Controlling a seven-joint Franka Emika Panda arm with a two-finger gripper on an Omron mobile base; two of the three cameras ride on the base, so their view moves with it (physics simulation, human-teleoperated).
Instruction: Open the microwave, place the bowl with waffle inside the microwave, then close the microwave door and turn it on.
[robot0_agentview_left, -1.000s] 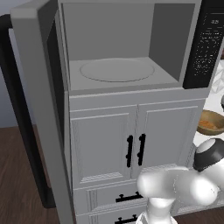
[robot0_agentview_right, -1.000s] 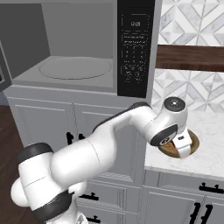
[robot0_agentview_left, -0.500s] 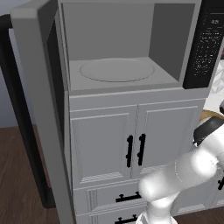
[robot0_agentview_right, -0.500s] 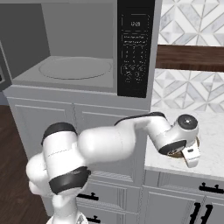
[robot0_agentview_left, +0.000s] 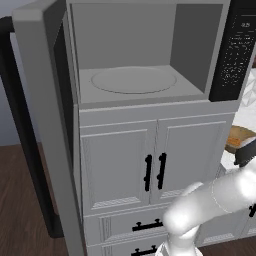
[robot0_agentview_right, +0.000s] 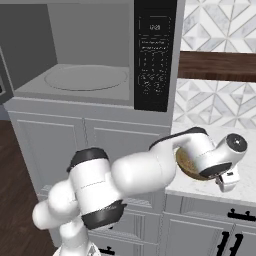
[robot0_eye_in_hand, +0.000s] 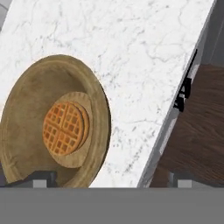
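The microwave (robot0_agentview_left: 150, 60) stands open, its pale cavity and round turntable (robot0_agentview_right: 85, 77) bare. The microwave door (robot0_agentview_left: 42, 125) is swung out to the left, with its black handle bar (robot0_agentview_left: 20, 130) on the outer side. The tan wooden bowl (robot0_eye_in_hand: 26, 109) sits on the marble counter (robot0_eye_in_hand: 140, 52) with the golden waffle (robot0_eye_in_hand: 65, 128) lying in it. My gripper (robot0_eye_in_hand: 112, 181) hangs open over the counter's front edge: one fingertip (robot0_eye_in_hand: 41, 179) is above the bowl's near rim, the other (robot0_eye_in_hand: 183, 181) is out past the edge. In the right base view my arm hides part of the bowl (robot0_agentview_right: 186, 162).
Under the microwave are grey cabinet doors (robot0_agentview_left: 155, 165) with black handles, and drawers (robot0_agentview_left: 145, 226) lower down. The black keypad strip (robot0_agentview_right: 155, 55) runs along the cavity's right side. Above the counter are a wooden shelf (robot0_agentview_right: 217, 66) and a tiled backsplash. A dark wood floor (robot0_eye_in_hand: 192, 131) lies below the counter edge.
My hand has swung right, from straight over the bowl to its right side near the counter's front edge. The fingers have stayed wide apart. The bowl has shifted a little; the door has not moved.
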